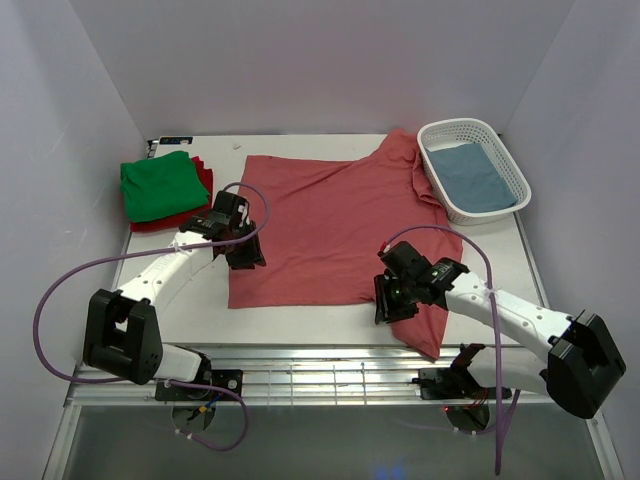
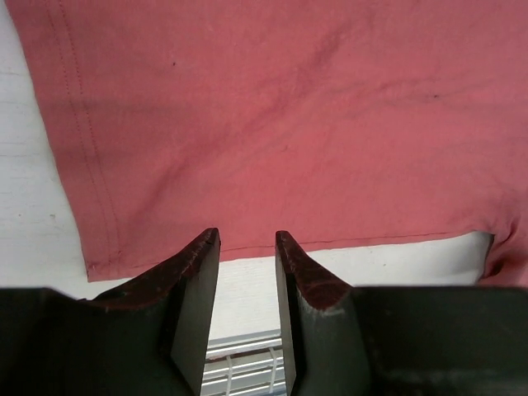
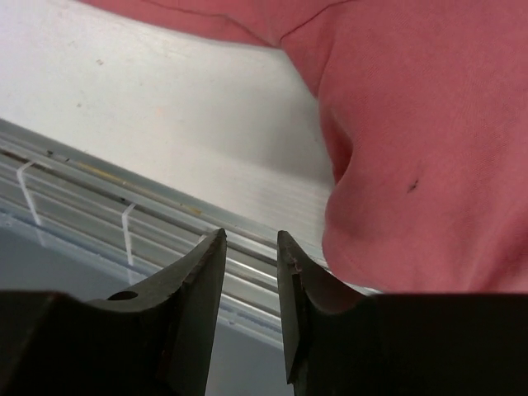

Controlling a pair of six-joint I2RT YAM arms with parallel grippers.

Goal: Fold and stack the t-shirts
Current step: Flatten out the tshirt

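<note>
A dusty pinkish-red t-shirt (image 1: 330, 225) lies spread flat in the middle of the table. One sleeve (image 1: 425, 325) trails to the front edge. My left gripper (image 1: 246, 258) hovers over the shirt's left edge, open and empty. In the left wrist view (image 2: 247, 239) the jaws stand slightly apart above the shirt's hem (image 2: 346, 242). My right gripper (image 1: 388, 303) is beside the front sleeve, open and empty (image 3: 252, 239); the sleeve (image 3: 412, 165) lies just to its right. A folded bright green shirt (image 1: 157, 185) sits on a dark red shirt (image 1: 205, 178) at the back left. A grey-blue shirt (image 1: 478, 178) lies in the basket.
A white lattice basket (image 1: 440, 185) stands at the back right, touching the pink shirt's collar side. The table's front edge has a metal rail (image 1: 330, 375). White walls close in the left, back and right sides.
</note>
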